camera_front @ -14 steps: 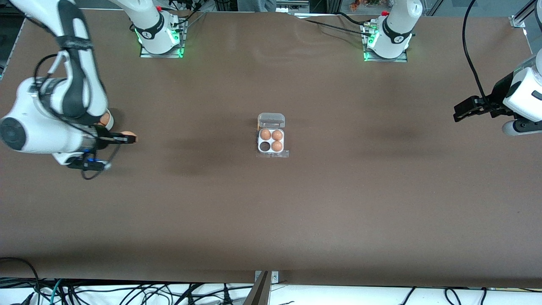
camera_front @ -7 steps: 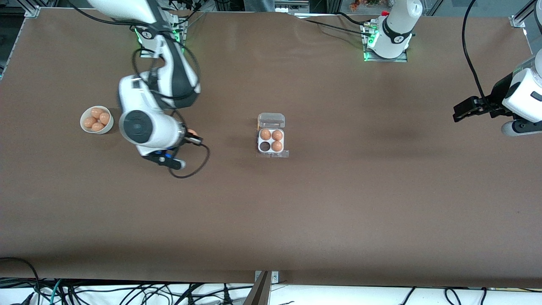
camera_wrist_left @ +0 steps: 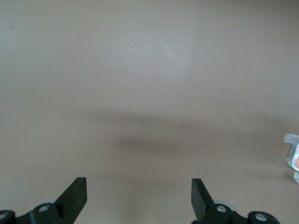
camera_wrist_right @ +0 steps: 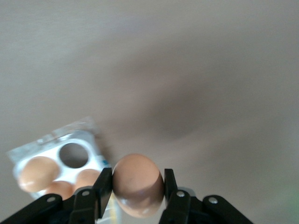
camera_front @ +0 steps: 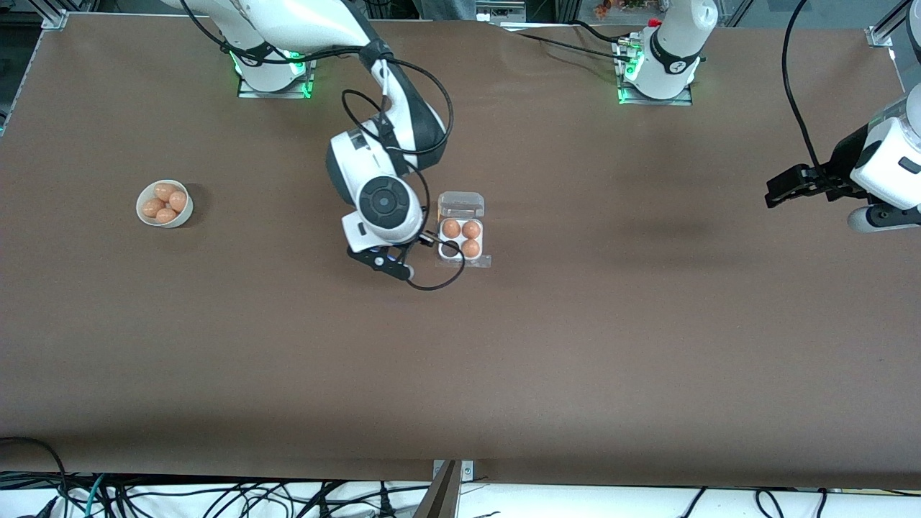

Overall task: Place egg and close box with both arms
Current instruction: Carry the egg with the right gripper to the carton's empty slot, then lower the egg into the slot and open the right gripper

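**Right Gripper Carrying Egg at the Box; Left Arm Waiting**

Here, the right gripper (camera_wrist_right: 135,186) was clamped on the egg (camera_wrist_right: 138,184), one finger pressed against each side of the shell; in the front view the gripper (camera_front: 430,239) sat in the air at the edge of the box (camera_front: 461,232) that faces the right arm's end of the table, with the arm's wrist housing covering most of it and hiding the egg.

The box stood near the middle of the table (camera_front: 575,345) with its clear lid (camera_front: 461,204) folded open on the side toward the robots' bases; three cells held eggs; the fourth cell (camera_front: 450,249), the one nearer the front camera and toward the right arm's end, was unfilled; the right wrist view showed the same tray (camera_wrist_right: 51,161) with its dark open cell (camera_wrist_right: 74,155) beside the filled ones.

A round white bowl (camera_front: 165,203) with several eggs stood well apart from the box, toward the right arm's end of the table.

The left gripper (camera_front: 784,187) waited above the left arm's end of the table, well apart from the box; its fingers (camera_wrist_left: 74,193) were spread wide with nothing between them.
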### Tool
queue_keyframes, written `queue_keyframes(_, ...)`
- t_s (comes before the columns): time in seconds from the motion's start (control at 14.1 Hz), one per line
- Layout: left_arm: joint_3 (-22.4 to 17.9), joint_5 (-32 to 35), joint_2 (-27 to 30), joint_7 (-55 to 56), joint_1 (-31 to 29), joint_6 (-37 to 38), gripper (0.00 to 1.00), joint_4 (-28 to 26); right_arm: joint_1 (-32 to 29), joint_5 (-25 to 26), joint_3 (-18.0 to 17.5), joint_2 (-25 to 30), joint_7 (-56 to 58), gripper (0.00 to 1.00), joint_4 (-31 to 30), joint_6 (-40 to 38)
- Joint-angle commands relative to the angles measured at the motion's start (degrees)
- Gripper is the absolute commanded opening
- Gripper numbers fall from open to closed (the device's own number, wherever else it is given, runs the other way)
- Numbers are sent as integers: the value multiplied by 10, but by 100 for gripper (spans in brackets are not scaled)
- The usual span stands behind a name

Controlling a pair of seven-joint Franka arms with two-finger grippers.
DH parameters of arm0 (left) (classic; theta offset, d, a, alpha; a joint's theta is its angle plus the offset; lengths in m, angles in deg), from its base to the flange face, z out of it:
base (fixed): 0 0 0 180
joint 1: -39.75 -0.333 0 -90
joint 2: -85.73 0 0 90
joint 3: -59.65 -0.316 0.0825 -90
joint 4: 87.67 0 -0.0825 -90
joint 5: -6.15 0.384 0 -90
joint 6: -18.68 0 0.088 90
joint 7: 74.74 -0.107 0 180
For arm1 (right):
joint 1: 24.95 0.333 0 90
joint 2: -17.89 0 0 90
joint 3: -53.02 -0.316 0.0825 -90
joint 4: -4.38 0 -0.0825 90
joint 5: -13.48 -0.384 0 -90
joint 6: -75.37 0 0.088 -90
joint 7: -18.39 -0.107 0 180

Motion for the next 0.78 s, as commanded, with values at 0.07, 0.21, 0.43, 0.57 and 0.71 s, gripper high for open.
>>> queue_keyframes(0.07, 3, -13, -4, -8, -5, 9, 93, 8, -10, -9, -36, -37, -35, 42, 41, 41)
queue_keyframes(0.21, 3, -13, -4, -8, -4, 9, 93, 8, -9, -10, -40, -43, -34, 42, 43, 57)
queue_keyframes(0.43, 3, -13, -4, -8, -4, 9, 93, 8, -9, -9, -54, -51, -35, 42, 43, 76)
queue_keyframes(0.57, 2, -13, -4, -9, -4, 9, 93, 8, -9, -9, -60, -56, -35, 42, 43, 86)
queue_keyframes(0.71, 3, -13, -4, -9, -5, 9, 93, 8, -9, -10, -61, -61, -34, 43, 43, 95)
